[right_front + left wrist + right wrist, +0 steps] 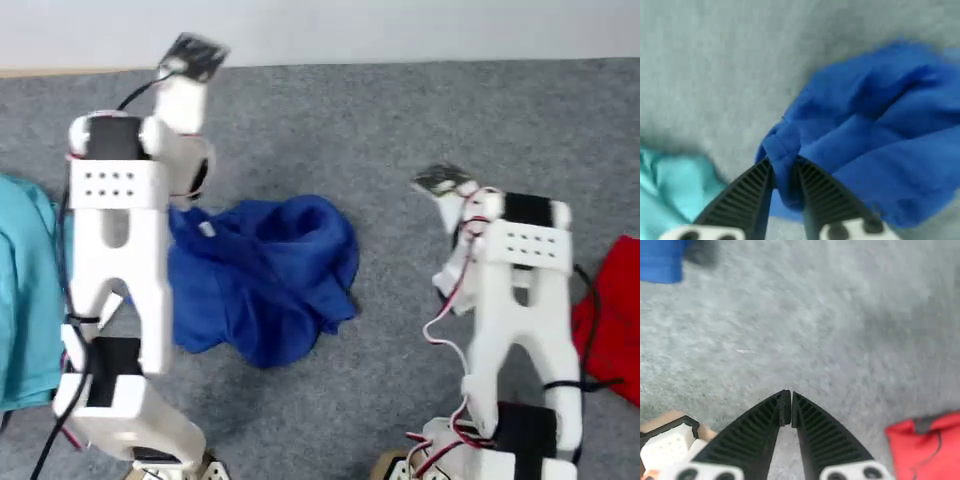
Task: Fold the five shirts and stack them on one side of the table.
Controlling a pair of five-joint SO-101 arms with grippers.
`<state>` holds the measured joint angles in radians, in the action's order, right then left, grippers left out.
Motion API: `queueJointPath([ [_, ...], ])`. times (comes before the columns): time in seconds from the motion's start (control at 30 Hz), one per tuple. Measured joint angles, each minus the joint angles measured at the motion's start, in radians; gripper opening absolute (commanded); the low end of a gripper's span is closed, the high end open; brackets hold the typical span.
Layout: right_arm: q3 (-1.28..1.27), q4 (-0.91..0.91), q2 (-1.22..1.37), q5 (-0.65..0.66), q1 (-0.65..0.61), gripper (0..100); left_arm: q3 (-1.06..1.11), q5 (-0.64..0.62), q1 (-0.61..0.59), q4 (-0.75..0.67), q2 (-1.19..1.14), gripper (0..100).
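- Left gripper [784,172] is pinching a bunched edge of the blue shirt [880,125]; the crumpled bulk trails away from it across the grey surface [400,130].
- Right gripper [787,402] is pressed together on nothing, well apart from the blue shirt (closer to the red shirt [925,450]).
- The left arm is nearer, so I'd expect it to lead the spreading.

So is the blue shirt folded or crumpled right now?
Crumpled: the blue shirt lies in a rumpled heap on the grey table, and the left jaws are pinching a bunched edge of it.
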<state>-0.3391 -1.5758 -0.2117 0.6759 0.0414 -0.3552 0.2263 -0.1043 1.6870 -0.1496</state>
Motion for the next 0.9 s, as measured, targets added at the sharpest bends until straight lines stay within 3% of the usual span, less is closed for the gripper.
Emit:
queueJointPath([
  [0.47,0.000,0.002,0.000,-0.041,-0.428,0.9,0.377,0.061,-0.381,-0.388,0.000,0],
  [0.73,0.002,0.023,0.101,-0.080,-0.592,15.6,0.562,0.071,-0.423,-0.606,0.000,0],
  [0.9,0.002,0.072,0.153,-0.080,-0.671,19.0,0.647,0.072,-0.430,-0.697,0.000,0],
])
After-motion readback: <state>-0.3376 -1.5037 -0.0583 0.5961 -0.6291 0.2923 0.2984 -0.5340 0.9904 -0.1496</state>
